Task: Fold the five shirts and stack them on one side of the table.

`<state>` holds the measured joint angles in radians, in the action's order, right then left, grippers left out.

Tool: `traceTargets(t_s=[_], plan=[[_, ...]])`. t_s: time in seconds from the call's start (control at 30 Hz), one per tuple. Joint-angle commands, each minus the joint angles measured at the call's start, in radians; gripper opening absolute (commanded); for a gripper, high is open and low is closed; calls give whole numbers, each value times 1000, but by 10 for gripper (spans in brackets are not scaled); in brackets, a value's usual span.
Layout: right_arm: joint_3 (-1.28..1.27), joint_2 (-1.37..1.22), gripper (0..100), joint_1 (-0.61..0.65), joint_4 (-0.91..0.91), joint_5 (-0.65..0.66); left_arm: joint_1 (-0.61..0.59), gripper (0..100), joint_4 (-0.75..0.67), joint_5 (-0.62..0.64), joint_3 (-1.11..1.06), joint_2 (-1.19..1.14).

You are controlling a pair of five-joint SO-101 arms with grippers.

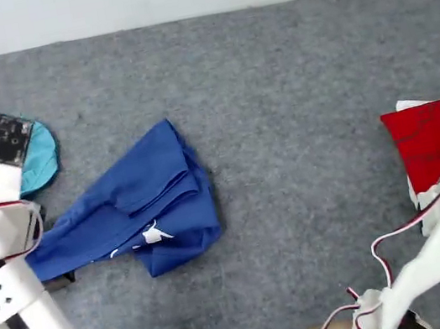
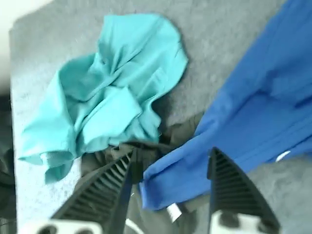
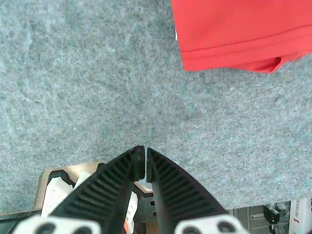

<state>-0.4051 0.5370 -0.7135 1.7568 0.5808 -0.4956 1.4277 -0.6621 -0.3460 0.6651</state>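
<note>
Left wrist view has the left pincer [image 2: 174, 153] spread wide over the blue shirt [image 2: 253, 97]; right pincer [image 3: 144, 150] closed, empty.

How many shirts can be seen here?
5: teal at the left edge, blue beside it, a dark one mostly hidden under them, red on white at the right edge.

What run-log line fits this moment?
left pincer: open astride crumpled blue fabric shirt | right pincer: shut over grey felt table | red fabric shirt: folded, at table side | teal fabric shirt: crumpled
</note>
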Motion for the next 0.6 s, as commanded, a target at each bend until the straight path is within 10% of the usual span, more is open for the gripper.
traceTargets(t_s=[0.0, 0.57], plan=[[5, 27, 9, 10, 38, -12, 101, 223, 21, 100, 96, -12], [-101, 31, 9, 10, 38, -9, 589, 223, 103, 318, 529, -778]])
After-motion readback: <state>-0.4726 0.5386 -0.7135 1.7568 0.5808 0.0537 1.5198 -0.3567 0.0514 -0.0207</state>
